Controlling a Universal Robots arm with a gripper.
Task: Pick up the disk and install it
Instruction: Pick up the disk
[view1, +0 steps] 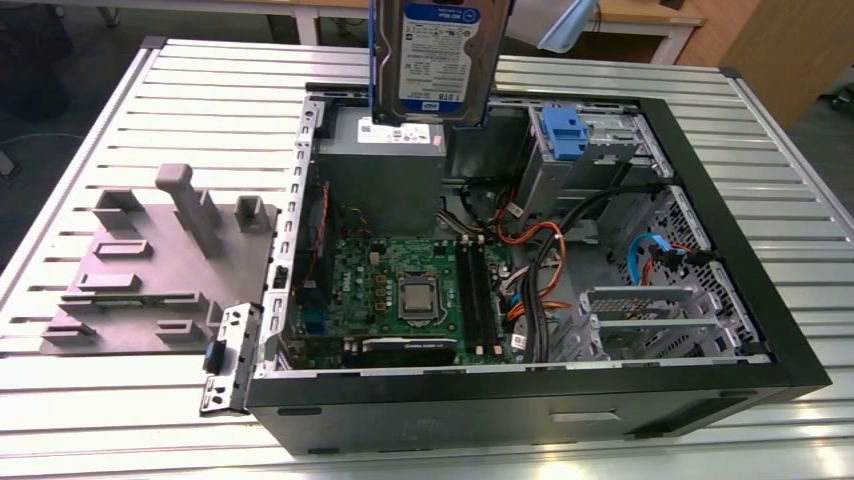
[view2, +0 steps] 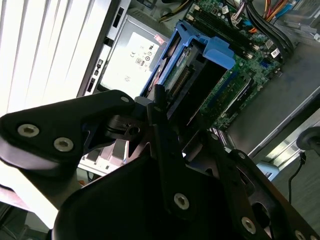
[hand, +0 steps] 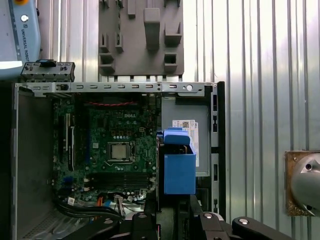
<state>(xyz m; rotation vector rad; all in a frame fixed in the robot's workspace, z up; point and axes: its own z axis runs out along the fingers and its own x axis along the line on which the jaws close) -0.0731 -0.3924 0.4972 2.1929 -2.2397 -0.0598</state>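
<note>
- Exterior view: the disk (view1: 438, 55) hangs on edge at 12 o'clock with its label facing the camera. It touches nothing and sits right above the power supply (view1: 380, 170) in the open case (view1: 534, 395). A bare blue bracket (view1: 561, 132) sits in the bays at roughly 1 o'clock from the board (view1: 400, 290). A grey fixture (view1: 147, 260) lies outside the case at 9 o'clock.
- Second wrist view: the gripper (view2: 185, 117) is clamped onto the disk (view2: 200, 75), one black finger on either side, with the board beyond it.
- First wrist view: the disk (hand: 179, 167) floats over the power supply's sticker, pinched by the gripper (hand: 172, 212).
- My read: the pickup is done and this is the carry; the install isn't. Seating it calls for squaring the blue rails to a free bay and staying clear of the cables (view1: 534, 240).
</note>
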